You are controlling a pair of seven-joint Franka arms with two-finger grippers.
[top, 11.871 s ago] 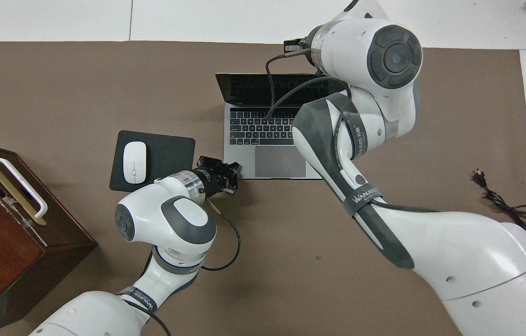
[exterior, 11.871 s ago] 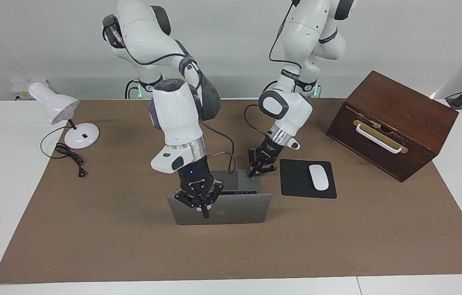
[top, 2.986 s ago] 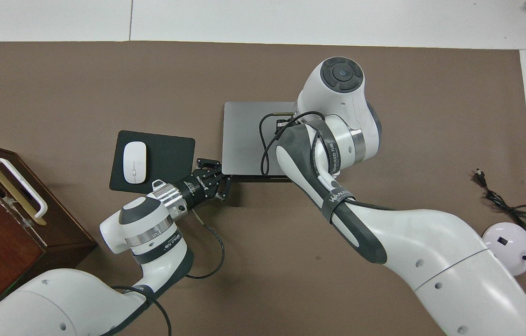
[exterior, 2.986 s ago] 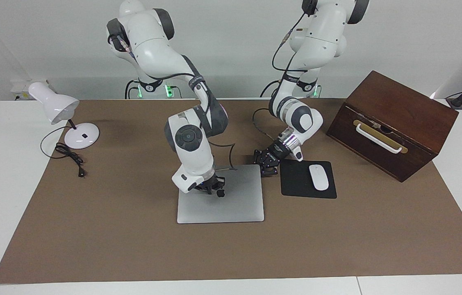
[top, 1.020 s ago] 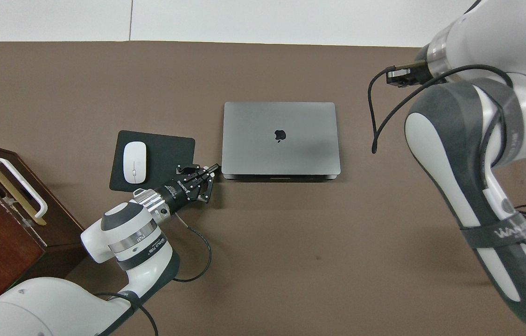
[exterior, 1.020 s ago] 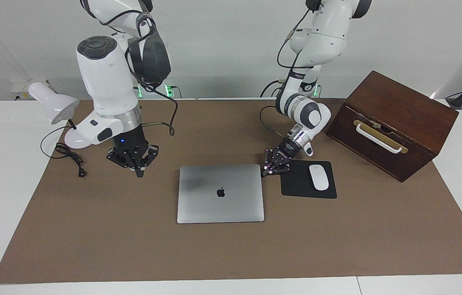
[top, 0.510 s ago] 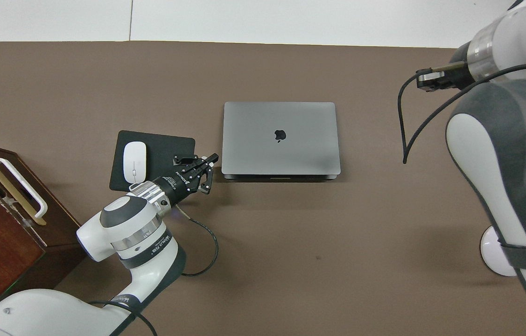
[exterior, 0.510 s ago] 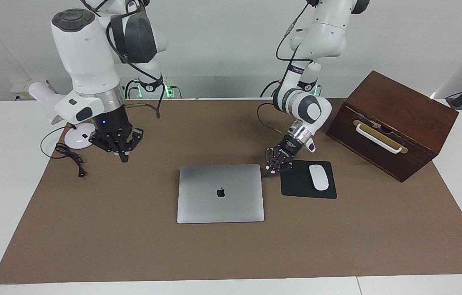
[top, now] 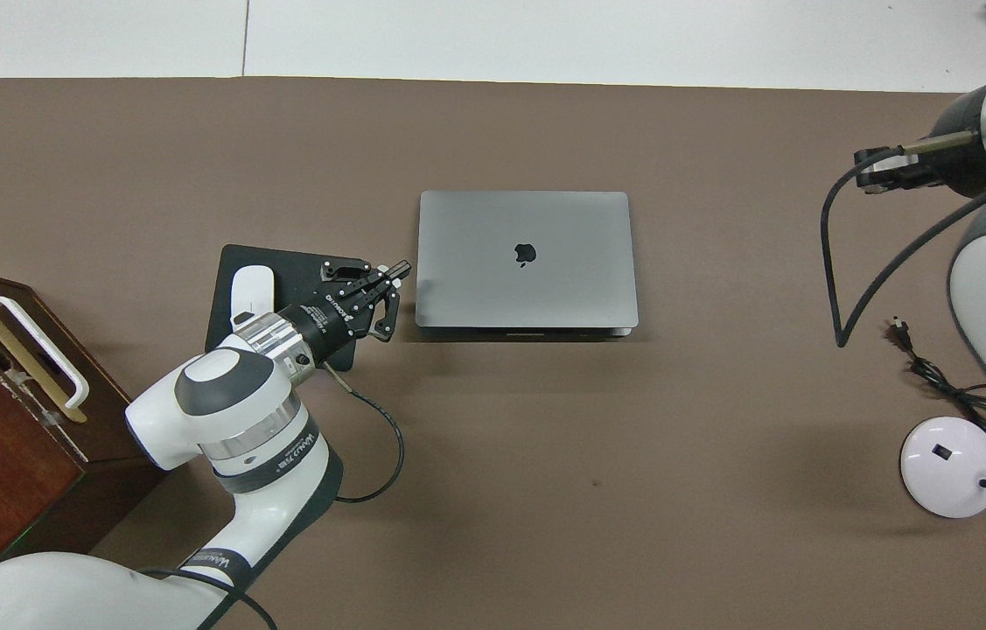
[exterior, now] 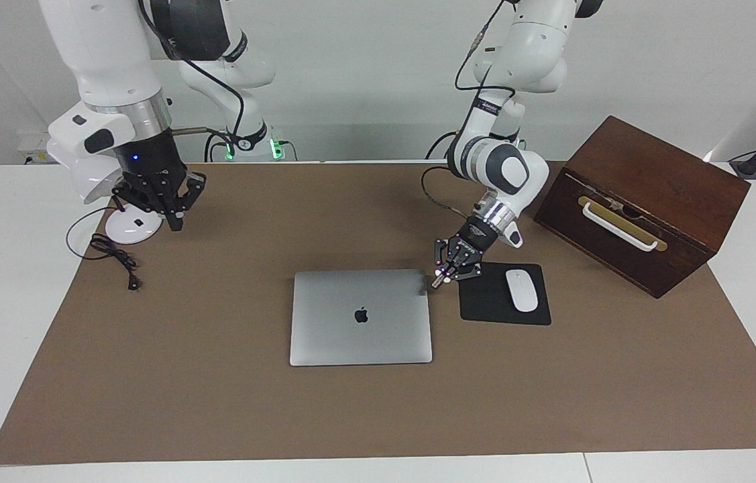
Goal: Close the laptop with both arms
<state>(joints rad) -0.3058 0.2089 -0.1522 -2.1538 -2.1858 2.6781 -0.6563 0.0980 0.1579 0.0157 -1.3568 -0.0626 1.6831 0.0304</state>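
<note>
The silver-grey laptop lies closed and flat on the brown mat, apple logo up; it also shows in the overhead view. My left gripper hangs low, just off the laptop's corner that is nearest the robots at the left arm's end, over the edge of the mouse pad, touching nothing. Its fingers look shut and empty. It also shows in the overhead view. My right gripper is raised over the mat at the right arm's end, shut and empty.
A black mouse pad with a white mouse lies beside the laptop toward the left arm's end. A brown wooden box with a white handle stands past it. A white desk lamp's base and black cable sit at the right arm's end.
The laptop, open at first, is closed. My right gripper has risen off the lid and swung away to the right arm's end. My left gripper has drawn slightly back from the laptop's corner.
</note>
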